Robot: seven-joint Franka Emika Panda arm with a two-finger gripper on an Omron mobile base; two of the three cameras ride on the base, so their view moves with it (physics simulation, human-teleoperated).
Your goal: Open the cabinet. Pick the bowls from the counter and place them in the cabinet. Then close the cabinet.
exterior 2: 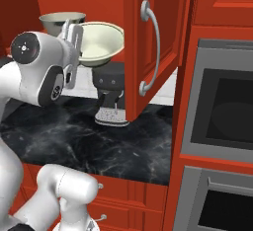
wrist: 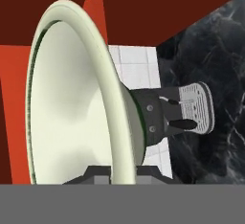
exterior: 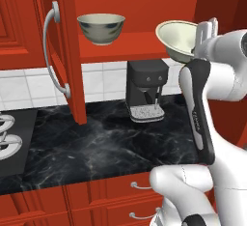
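White tiled wall (exterior: 29, 87) runs behind the worktop, below the upper units. A dark coffee machine (exterior: 145, 91) stands against it, with a pale perforated drip tray at its foot. Part of a cooktop (exterior: 12, 140) with pale burner rings sits at the left edge in the left base view. Red drawers (exterior: 120, 198) with small silver handles line the front below. To the right, a red tall unit houses a built-in oven (exterior 2: 222, 106) with grey frame and dark glass; a second dark glass door (exterior 2: 217, 205) sits beneath it. Lighting is even, without strong shadows.
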